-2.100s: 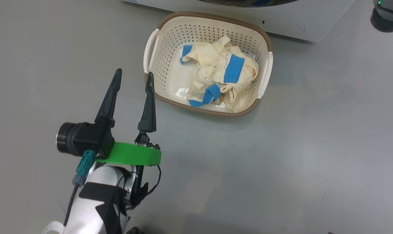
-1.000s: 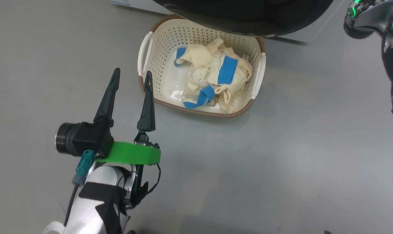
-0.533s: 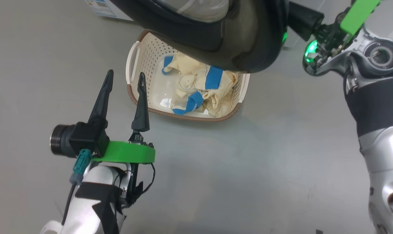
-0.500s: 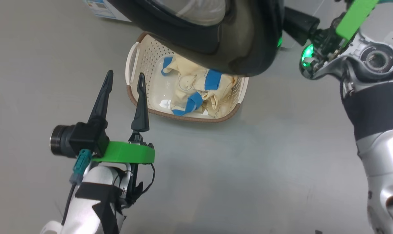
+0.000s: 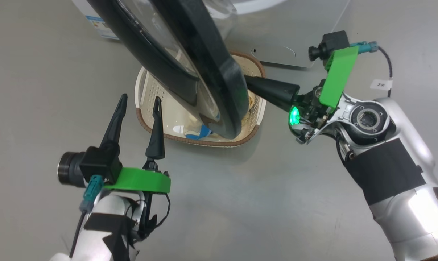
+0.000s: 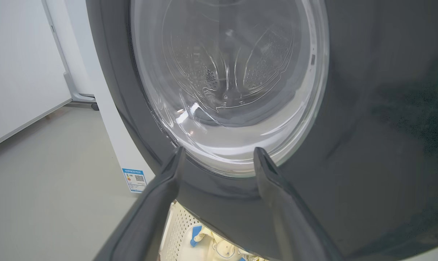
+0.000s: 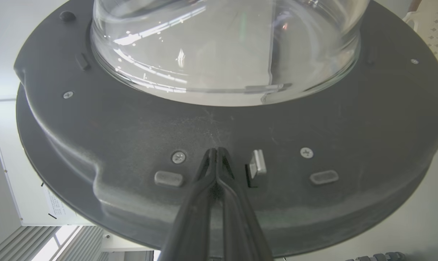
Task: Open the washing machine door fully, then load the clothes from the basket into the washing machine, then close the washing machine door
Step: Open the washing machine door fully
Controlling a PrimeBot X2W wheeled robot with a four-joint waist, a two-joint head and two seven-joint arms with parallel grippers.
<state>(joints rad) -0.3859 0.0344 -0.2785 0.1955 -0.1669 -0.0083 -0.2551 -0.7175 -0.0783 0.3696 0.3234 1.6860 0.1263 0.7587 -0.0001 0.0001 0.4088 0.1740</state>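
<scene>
in front of the big white washing machine (image 5: 277,40), the right gripper (image 7: 216,151), fingers shut, pushes the half-open glossy black round door (image 5: 208,65) above the cream perforated basket (image 5: 148,90) of cream-and-blue clothes (image 5: 199,133), where its tips could slip off smooth plastic; the left gripper (image 5: 140,97) hovers spread wide.

Bright, even light; glare on the door (image 7: 226,119).

The washing machine door (image 5: 206,50) overhangs the basket (image 5: 219,143), blocking access from above.
</scene>
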